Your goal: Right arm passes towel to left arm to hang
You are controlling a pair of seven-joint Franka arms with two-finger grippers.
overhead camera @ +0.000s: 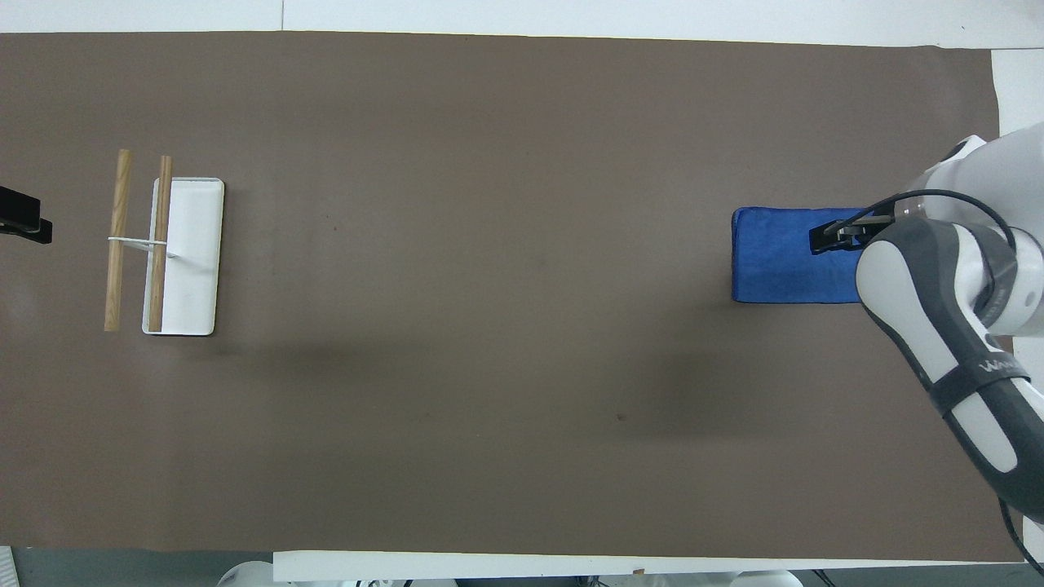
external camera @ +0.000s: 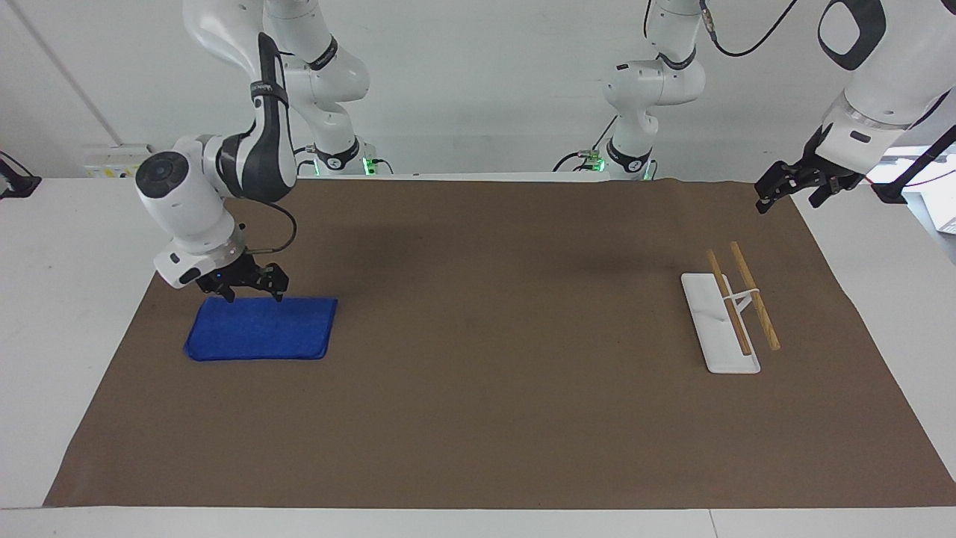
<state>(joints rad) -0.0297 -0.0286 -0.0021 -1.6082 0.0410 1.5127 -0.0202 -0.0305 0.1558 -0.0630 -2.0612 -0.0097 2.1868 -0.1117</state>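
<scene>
The blue towel (external camera: pixel 261 332) (overhead camera: pixel 783 261) lies flat on the brown mat at the right arm's end of the table; the overhead view shows it partly covered by the arm. My right gripper (external camera: pixel 254 296) is open and above the middle of the towel; its tips do not touch the cloth. The overhead view shows its black tip (overhead camera: pixel 825 238) and the white arm over the towel. My left gripper (external camera: pixel 788 200) is open and empty, and waits in the air at the mat's end, level with the rack.
A white rack base (external camera: pixel 709 329) with two wooden bars (external camera: pixel 756 297) stands at the left arm's end of the table, also in the overhead view (overhead camera: pixel 196 261). The brown mat (external camera: pixel 493 336) covers most of the table.
</scene>
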